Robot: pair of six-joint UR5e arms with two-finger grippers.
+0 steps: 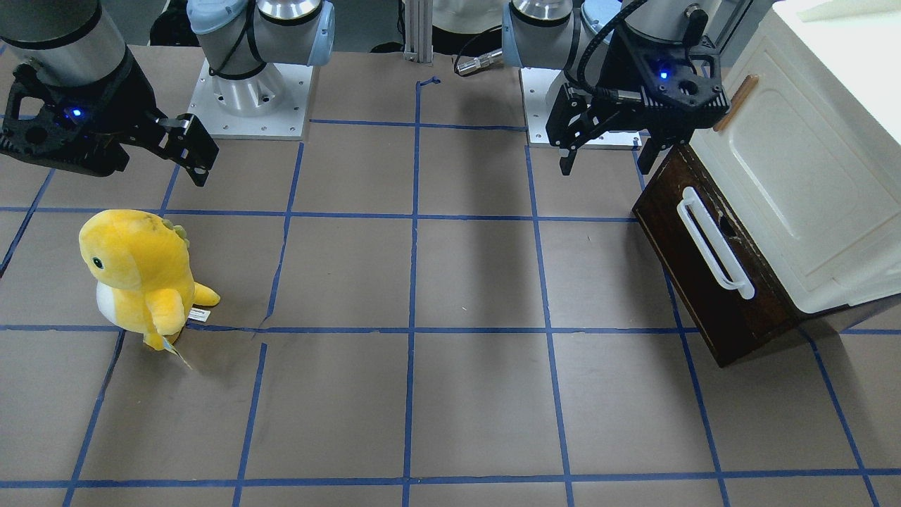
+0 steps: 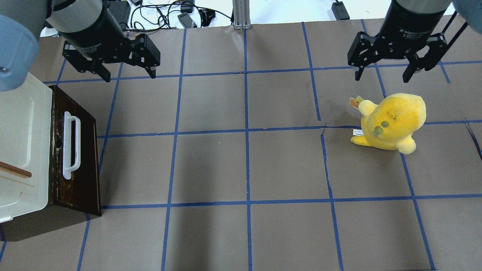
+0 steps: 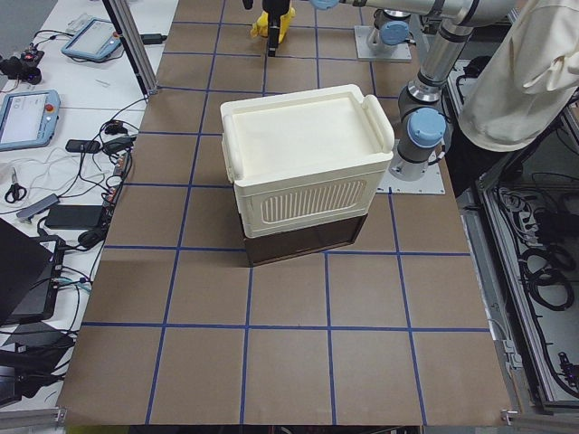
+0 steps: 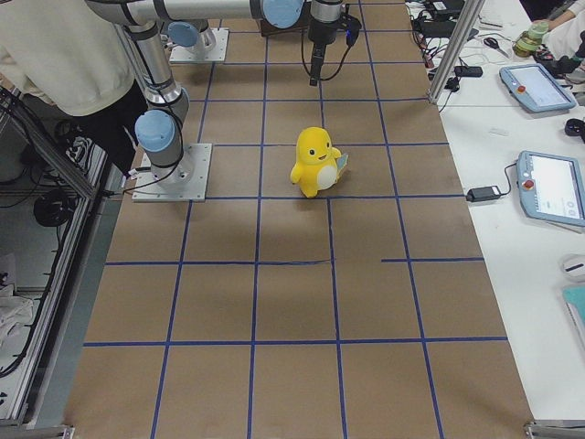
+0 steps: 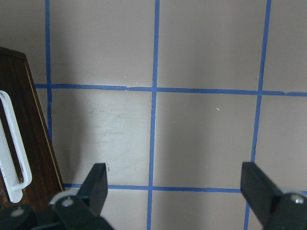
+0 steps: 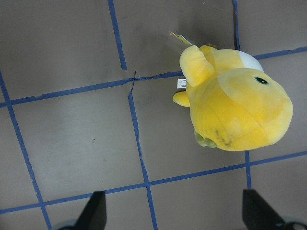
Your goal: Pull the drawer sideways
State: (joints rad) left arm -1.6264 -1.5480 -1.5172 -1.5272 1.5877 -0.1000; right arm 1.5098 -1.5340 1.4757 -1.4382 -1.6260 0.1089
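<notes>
The drawer has a dark brown front and a long white bar handle. It sits at the bottom of a cream-white cabinet at the table's left end. None of its pale interior shows. It also shows in the overhead view and at the left edge of the left wrist view. My left gripper is open and empty. It hangs above the table, past the far end of the drawer front and apart from it. My right gripper is open and empty, above a yellow plush toy.
The yellow plush toy stands on the right half of the table and shows in the right wrist view. The cabinet door bears a small tan wooden handle. A person stands beside the robot's bases. Blue tape lines grid the brown tabletop.
</notes>
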